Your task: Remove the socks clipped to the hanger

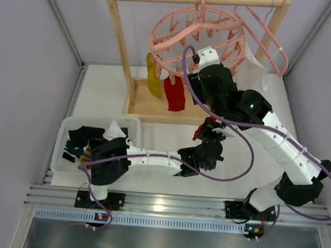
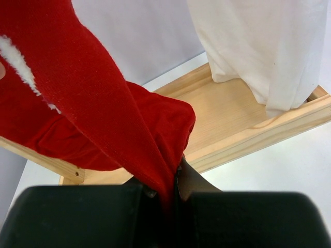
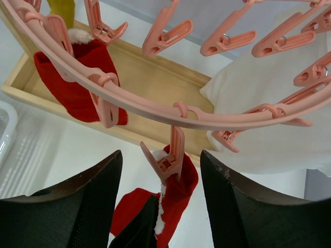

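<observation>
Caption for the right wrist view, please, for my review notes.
Right gripper, jaws open, flanks the pink clip pinching a red sock beneath the hanger ring.

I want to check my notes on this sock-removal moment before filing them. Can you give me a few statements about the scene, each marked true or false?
1. The left gripper is clamped on a red sock. True.
2. The right gripper is shut on a pink clip. False: its jaws stand open, one on each side of the pink clip.
3. A yellow sock hangs from the hanger. True.
4. The plastic bin holds no socks. False: dark socks lie in it.
</observation>
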Robot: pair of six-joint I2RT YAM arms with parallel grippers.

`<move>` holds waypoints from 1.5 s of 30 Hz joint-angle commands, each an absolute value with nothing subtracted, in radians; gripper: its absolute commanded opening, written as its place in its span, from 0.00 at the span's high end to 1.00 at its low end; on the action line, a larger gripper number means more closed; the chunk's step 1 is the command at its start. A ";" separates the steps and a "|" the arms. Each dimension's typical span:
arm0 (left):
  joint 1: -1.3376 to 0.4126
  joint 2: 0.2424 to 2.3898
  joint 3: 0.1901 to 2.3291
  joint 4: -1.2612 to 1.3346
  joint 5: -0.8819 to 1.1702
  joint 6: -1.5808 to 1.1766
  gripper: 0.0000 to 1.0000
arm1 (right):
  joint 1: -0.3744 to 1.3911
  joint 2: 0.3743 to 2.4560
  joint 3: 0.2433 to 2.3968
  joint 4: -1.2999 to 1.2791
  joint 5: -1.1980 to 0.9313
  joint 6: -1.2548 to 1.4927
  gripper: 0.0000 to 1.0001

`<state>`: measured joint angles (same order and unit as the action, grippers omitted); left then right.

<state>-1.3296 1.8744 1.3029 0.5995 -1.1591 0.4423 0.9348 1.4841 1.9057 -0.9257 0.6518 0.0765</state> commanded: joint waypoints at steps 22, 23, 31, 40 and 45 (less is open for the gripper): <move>-1.347 1.855 1.307 0.621 -1.149 0.431 1.00 | 0.762 1.417 1.790 -0.758 0.342 0.055 0.44; -1.347 1.855 1.304 0.623 -1.147 0.428 1.00 | 0.756 1.417 1.790 -0.755 0.325 0.054 0.44; -1.348 1.848 1.298 0.621 -1.144 0.428 1.00 | 0.713 1.446 1.818 -0.744 0.253 0.052 0.49; -1.348 1.836 1.281 0.623 -1.146 0.428 1.00 | 0.709 1.440 1.809 -0.715 0.249 0.064 0.84; -1.350 1.819 1.249 0.618 -1.158 0.408 1.00 | 0.707 1.439 1.799 -0.710 0.248 0.069 0.82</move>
